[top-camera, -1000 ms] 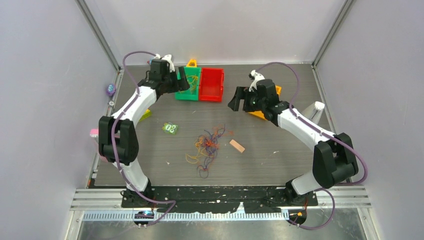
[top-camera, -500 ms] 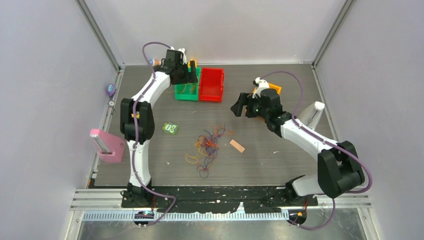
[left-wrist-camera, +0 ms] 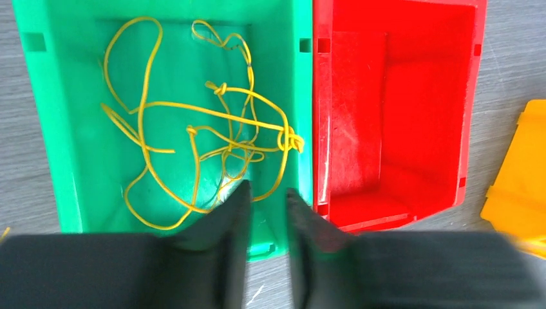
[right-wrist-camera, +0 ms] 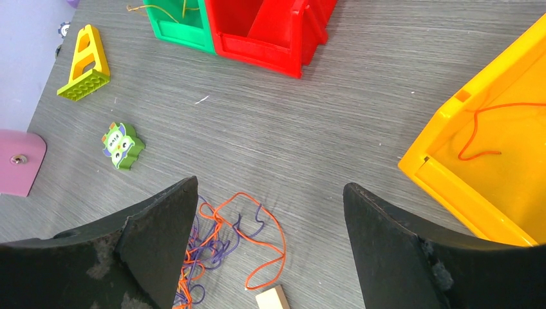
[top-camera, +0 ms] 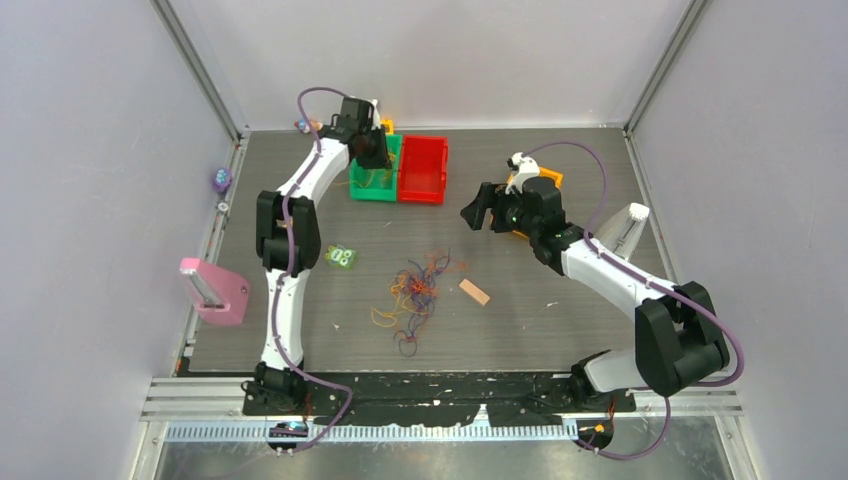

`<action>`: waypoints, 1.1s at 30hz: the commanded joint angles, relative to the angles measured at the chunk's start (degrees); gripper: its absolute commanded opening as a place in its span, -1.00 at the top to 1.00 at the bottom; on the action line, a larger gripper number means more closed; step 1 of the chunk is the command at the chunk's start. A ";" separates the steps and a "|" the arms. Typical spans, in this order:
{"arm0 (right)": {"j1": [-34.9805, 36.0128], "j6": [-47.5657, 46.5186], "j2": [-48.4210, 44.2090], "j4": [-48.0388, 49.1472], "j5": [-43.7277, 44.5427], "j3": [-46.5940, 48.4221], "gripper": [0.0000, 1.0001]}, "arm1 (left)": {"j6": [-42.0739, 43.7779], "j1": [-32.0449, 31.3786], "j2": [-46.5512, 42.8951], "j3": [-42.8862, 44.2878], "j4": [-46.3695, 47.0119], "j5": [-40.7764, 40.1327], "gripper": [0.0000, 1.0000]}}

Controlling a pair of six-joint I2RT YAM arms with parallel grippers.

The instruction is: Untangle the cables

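Note:
The cables lie as a tangle of orange, purple and yellow strands in the middle of the table, also seen low in the right wrist view as a tangle. More yellow cables sit loose in the green bin. One orange cable lies in the yellow bin. My left gripper hovers over the green bin's near right corner; the left gripper shows only a narrow gap, with nothing in it. My right gripper hangs wide open above bare table, and nothing sits in the right gripper.
A red bin stands against the green bin. A wooden block lies right of the tangle. A green toy is to its left. A pink piece sits at the left edge.
My left arm has stretched farther back over the green bin and its jaws have narrowed from wide to almost closed. My right arm shifted slightly and stays open.

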 commanded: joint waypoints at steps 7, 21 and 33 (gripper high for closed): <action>0.00 -0.55 -3.39 2.56 0.66 -0.30 -0.76 | 1.57 0.68 -3.87 -4.79 -1.28 -3.87 1.00; 0.00 -0.52 -6.14 1.08 0.84 -1.56 -0.76 | 2.03 -0.33 -7.30 -16.63 0.67 -3.44 0.91; -0.02 -0.68 -4.97 -2.27 1.64 -0.49 -0.77 | 3.35 -0.89 -23.83 -27.25 6.79 -2.12 -0.32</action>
